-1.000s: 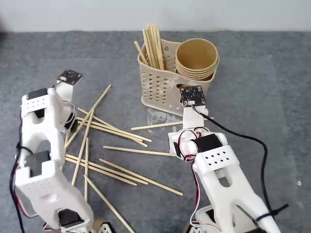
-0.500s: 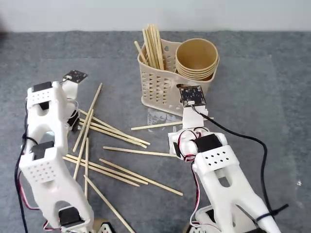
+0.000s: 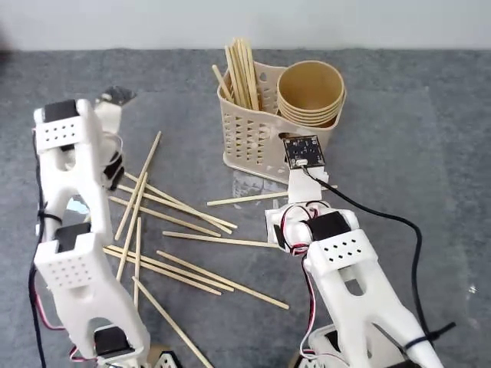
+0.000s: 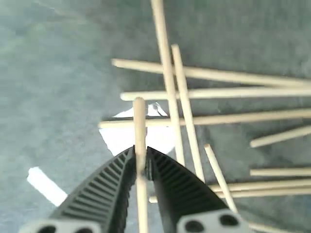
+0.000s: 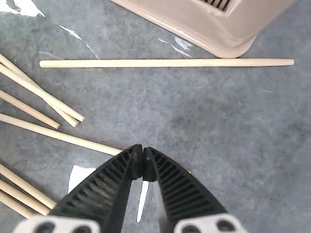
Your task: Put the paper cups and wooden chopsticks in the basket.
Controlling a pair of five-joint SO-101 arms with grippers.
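Near the left edge of the bench (image 3: 430,192), the left pincer (image 4: 140,151) is clamped on one chopstick (image 4: 139,119). The grip looks narrow, so the stick may swing or slip out, or knock the bundle (image 3: 242,65) standing in the basket (image 3: 249,149) at the far edge. How far it runs behind the jaws is cut off. Paper cups (image 3: 311,96) sit stacked in the basket. The right pincer (image 5: 143,150), closed on nothing, hangs just before it.

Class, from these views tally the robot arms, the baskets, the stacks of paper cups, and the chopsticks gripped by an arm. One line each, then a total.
Robot arms: 2
Basket: 1
Stack of paper cups: 1
Gripped chopstick: 1
Total: 5
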